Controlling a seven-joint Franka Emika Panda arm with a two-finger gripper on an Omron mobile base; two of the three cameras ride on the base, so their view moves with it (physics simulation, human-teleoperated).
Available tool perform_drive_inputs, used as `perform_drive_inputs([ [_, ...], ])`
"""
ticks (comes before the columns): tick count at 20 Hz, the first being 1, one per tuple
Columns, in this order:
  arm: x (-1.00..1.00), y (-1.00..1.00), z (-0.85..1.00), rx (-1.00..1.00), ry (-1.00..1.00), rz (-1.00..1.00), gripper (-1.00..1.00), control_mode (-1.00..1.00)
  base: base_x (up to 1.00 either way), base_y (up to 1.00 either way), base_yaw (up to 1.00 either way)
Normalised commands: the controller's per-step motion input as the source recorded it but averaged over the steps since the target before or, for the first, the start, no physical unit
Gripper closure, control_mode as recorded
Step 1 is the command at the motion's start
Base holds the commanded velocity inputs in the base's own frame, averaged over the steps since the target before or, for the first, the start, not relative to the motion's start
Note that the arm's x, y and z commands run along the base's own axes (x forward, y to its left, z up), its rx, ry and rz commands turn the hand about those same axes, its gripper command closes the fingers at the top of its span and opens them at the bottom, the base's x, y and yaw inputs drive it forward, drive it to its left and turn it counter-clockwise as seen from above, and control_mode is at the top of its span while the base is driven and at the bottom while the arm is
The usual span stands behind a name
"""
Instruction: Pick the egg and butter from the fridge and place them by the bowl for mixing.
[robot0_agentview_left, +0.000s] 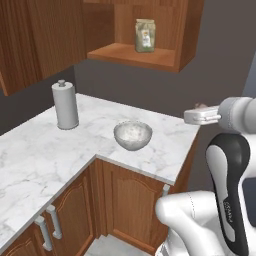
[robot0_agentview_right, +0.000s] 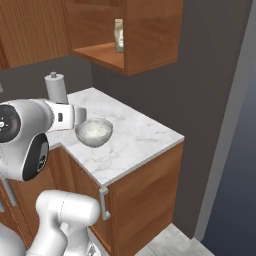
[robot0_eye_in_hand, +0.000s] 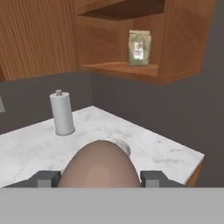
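The gripper (robot0_eye_in_hand: 99, 178) is clamped on the egg (robot0_eye_in_hand: 99, 165), which sits snug between its two fingertips (robot0_eye_in_hand: 43, 178). Just beyond it the bowl (robot0_agentview_left: 132, 135) rests on the marble counter (robot0_agentview_left: 40, 155), near the counter's front edge, well apart from the paper towel roll (robot0_agentview_left: 65, 105).

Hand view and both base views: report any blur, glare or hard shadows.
Hand view: the egg, held in the hand, looms large and soft-edged. Left base view: the bowl shows a dull sheen, no harsh glare. Right base view: even, flat light, with faint shadows on the counter.
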Motion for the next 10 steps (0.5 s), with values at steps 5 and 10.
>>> perform_drive_inputs([
  [5,-0.08,0.0,-0.37,0.0,0.08,0.0,1.0,-1.0,0.0,0.0,0.0],
  [10,0.0,-0.2,-0.35,0.0,0.13,0.06,1.0,-1.0,0.0,0.0,0.0],
])
